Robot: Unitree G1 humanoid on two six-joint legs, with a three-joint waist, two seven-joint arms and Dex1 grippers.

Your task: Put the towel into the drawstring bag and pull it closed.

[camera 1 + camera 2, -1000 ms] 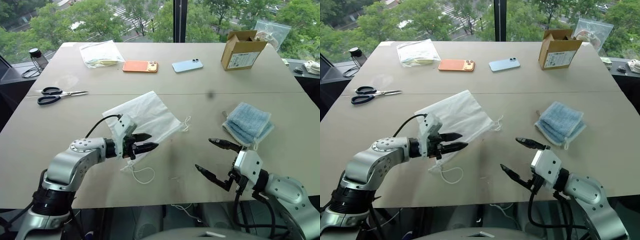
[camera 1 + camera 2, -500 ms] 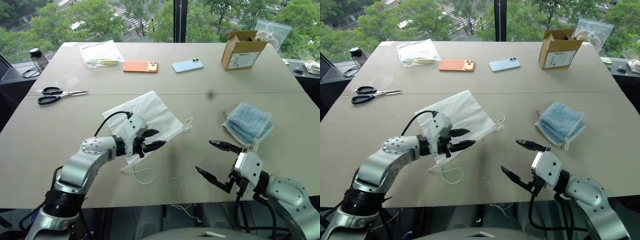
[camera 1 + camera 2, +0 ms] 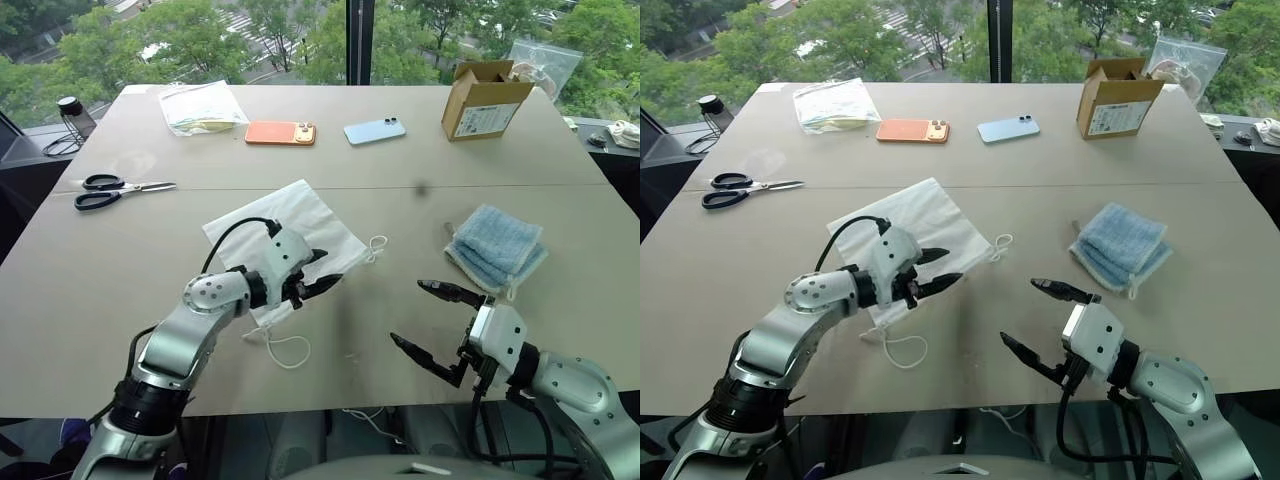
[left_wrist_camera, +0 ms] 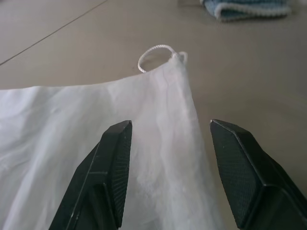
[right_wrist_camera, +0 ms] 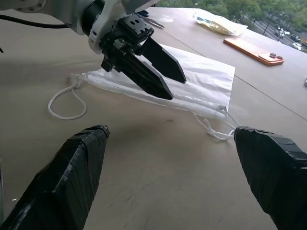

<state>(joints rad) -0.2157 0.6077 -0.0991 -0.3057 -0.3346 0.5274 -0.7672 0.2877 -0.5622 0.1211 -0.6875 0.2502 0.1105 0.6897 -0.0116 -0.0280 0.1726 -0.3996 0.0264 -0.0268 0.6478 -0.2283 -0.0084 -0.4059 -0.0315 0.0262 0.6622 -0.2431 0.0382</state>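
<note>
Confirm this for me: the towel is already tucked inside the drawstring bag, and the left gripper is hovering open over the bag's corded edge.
Not quite. The towel is not inside the drawstring bag; it lies folded on the table, apart from the bag, off to its right, as the left eye view shows. The rest holds: the left gripper hovers open over the bag's corded edge.

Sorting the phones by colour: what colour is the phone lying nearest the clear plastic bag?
Orange: the flat rectangular phone with its camera lenses up, clearest in the left eye view.

Office — big table (image 3: 560, 170) (windows (image 3: 250, 40), treetops beyond).
</note>
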